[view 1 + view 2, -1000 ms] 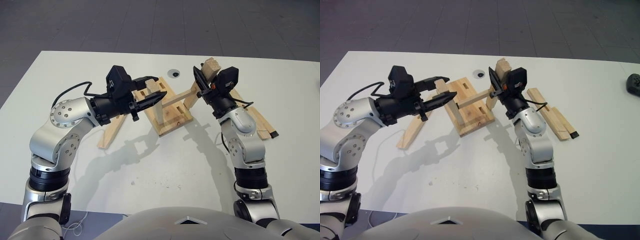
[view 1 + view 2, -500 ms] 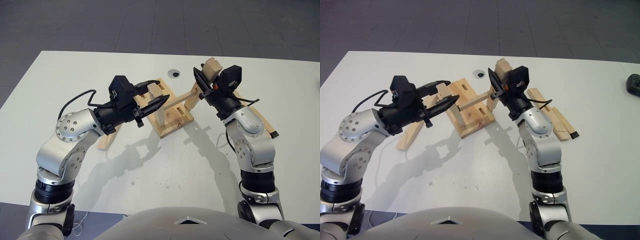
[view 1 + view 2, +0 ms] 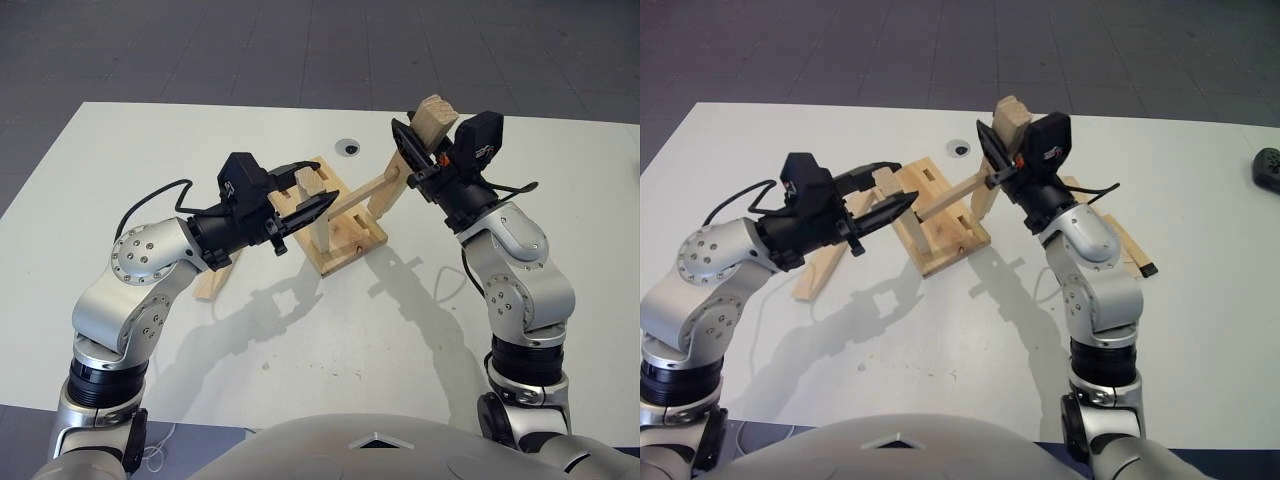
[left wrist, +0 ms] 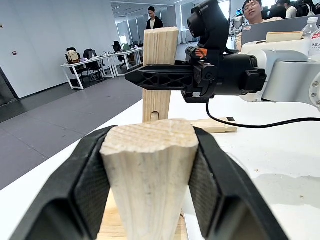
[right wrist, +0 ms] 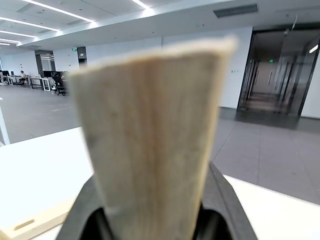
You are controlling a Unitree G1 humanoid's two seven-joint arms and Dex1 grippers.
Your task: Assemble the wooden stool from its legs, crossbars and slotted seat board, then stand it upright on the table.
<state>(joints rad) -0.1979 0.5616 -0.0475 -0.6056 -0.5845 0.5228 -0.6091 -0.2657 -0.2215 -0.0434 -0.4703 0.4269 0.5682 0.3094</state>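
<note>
The flat pale wooden seat board with slots (image 3: 352, 240) lies on the white surface (image 3: 300, 350), near its middle. A pale square wooden leg (image 3: 318, 228) stands upright on this board. The left tool (image 3: 322, 183) is closed on the top part of it: in the left wrist view the two black pads (image 4: 95, 185) press on both sides of the wood. A thin wooden crossbar (image 3: 360, 196) goes from this upright leg, rising to the right, to a second pale wooden leg (image 3: 432, 118). The second leg is tilted and raised over the right side of the board. The right tool (image 3: 428, 150) is closed around its upper part, with one black finger (image 3: 406, 148) on the side that faces the left tool, and the top end stands out above the tool. I cannot tell if its lower end touches the board. To the left of the board, under the left arm, one more pale wooden piece (image 3: 812, 275) lies flat on the surface. To the right, behind the right arm, several loose pale wooden bars (image 3: 1132, 250) lie side by side. A small round grey hole (image 3: 349, 147) is in the surface just behind the board, and a small black device (image 3: 1268, 168) sits at the far right edge.
</note>
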